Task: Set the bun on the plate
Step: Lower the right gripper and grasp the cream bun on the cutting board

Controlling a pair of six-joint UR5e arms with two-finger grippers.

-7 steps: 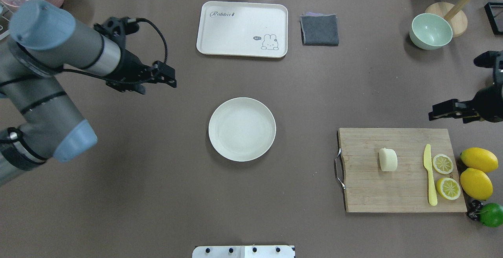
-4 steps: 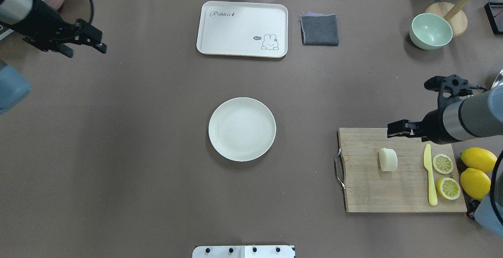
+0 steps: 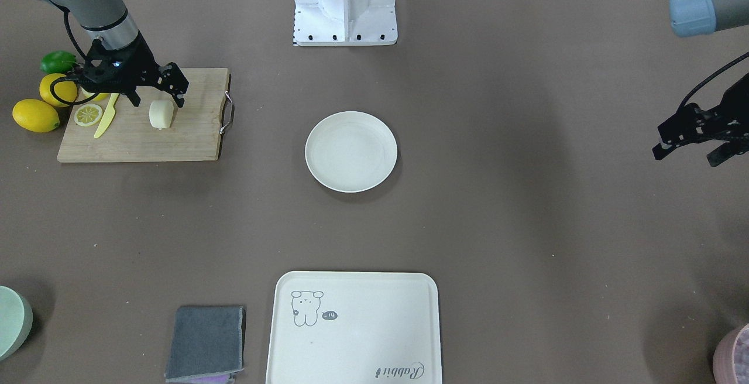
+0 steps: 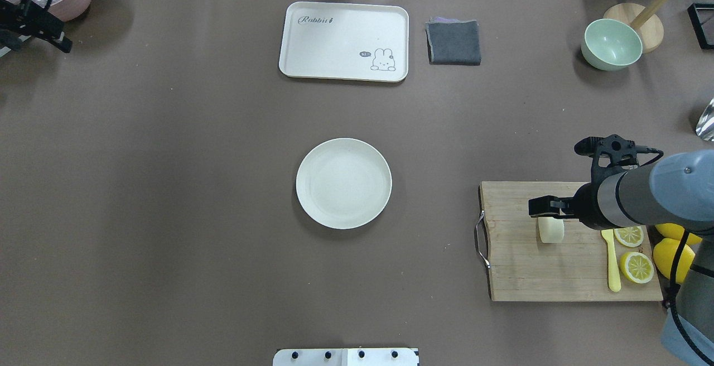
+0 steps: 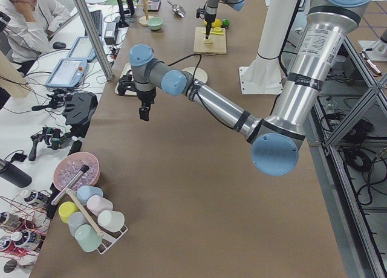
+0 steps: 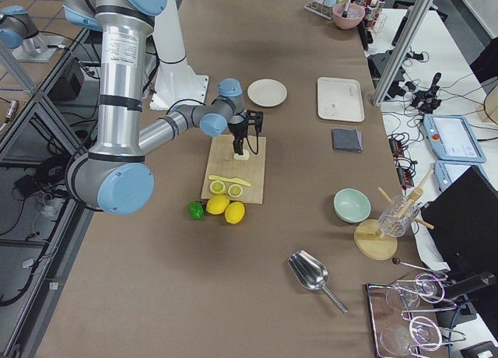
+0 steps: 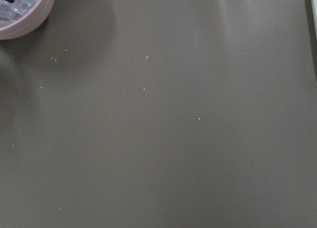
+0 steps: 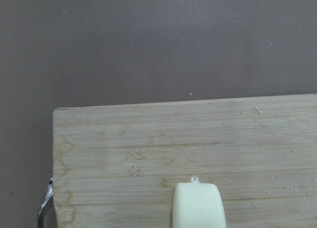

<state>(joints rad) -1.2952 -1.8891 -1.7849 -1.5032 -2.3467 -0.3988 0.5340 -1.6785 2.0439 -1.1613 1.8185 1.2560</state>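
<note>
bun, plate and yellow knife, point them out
bun (image 4: 551, 232): overhead exterior view, middle of its top.
plate (image 4: 343, 183): overhead exterior view, bare centre.
yellow knife (image 4: 612, 268): overhead exterior view, lower half, clear of the arm.

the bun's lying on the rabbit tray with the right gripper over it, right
Not quite. The bun lies on the wooden cutting board, not on the rabbit tray, as the overhead exterior view shows. The right gripper is over it, as you say.
</note>
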